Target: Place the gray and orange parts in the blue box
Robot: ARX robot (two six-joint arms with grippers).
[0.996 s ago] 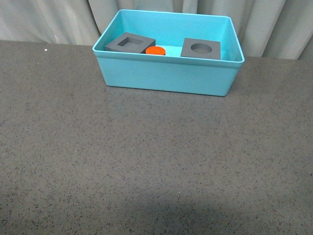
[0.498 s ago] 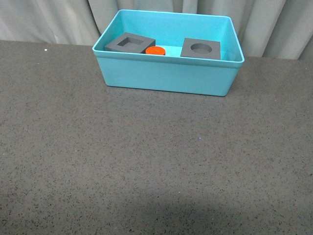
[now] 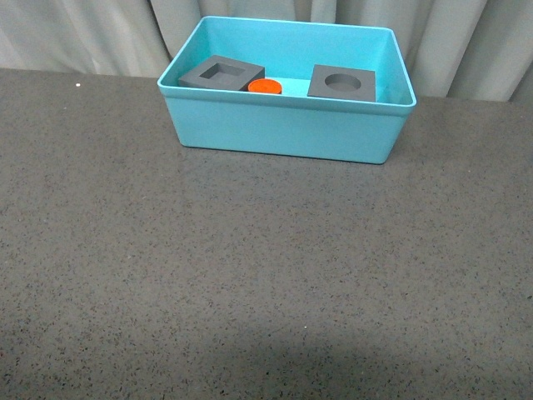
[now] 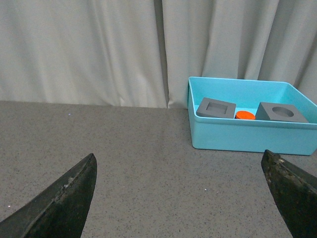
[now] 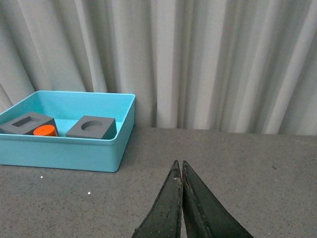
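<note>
Left tool (image 4: 181, 198) spread, right tool (image 5: 180, 198) closed; front view shows neither.

Inside the box (image 3: 283, 125), the cylinder (image 3: 265, 86) sits between the two cubes (image 3: 221, 72).

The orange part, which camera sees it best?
The front view: it looks down into the blue box and shows the orange part's round top between the two gray cubes. Both wrist views show it too, but from the side, partly hidden behind the box wall.
</note>
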